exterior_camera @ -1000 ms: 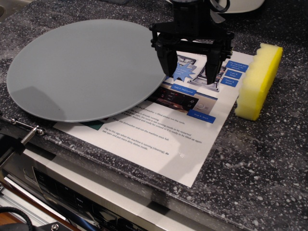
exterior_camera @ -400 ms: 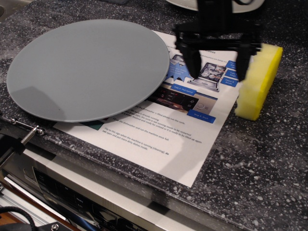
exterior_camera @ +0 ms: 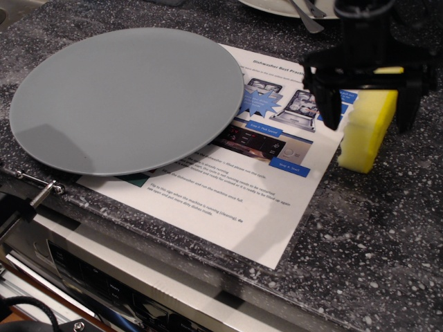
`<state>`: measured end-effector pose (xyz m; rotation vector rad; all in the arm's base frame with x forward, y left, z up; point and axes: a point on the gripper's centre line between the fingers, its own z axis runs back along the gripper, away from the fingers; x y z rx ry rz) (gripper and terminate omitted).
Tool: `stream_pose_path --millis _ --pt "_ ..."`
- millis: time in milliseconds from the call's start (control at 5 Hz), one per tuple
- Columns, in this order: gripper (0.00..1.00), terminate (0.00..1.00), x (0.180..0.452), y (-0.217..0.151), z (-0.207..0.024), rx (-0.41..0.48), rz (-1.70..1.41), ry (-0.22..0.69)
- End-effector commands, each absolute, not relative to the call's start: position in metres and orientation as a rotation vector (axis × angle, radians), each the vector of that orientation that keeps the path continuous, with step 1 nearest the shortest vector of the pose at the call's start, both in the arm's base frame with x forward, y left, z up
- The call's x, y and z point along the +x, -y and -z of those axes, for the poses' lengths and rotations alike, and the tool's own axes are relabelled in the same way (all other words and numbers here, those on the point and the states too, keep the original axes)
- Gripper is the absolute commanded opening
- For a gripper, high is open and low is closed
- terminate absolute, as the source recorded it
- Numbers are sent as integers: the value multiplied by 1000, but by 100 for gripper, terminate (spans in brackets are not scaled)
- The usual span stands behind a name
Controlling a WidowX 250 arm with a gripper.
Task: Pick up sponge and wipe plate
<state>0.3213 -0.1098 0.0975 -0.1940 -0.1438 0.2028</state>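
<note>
Black gripper [exterior_camera: 367, 114] above the yellow sponge [exterior_camera: 365, 134] near the counter's right edge, jaws spread wide to either side of it, not touching. Sponge standing on edge, just off the printed sheet [exterior_camera: 257, 181]. Grey plate [exterior_camera: 129, 98] toward the left edge, overlapping that sheet.

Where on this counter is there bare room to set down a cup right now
The dark counter is bare in front of the sponge, right of the paper sheet. Another bare strip lies behind the plate, top left. Around the sponge it is crowded: the open claw straddles it, with a white dish behind.
</note>
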Motion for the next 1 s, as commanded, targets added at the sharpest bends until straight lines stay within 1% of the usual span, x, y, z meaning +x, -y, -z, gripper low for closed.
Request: stream_pose_path --millis 0,200,400,600,800 --pt "100 0 343 116 -97 -127 -215 205" --pt "100 0 362 105 -89 -68 -201 205" --pt "100 0 365 104 -78 -34 -193 210" --pt "0 0 365 104 -82 -53 -196 199" --pt "0 0 357 91 -100 -81 -193 205"
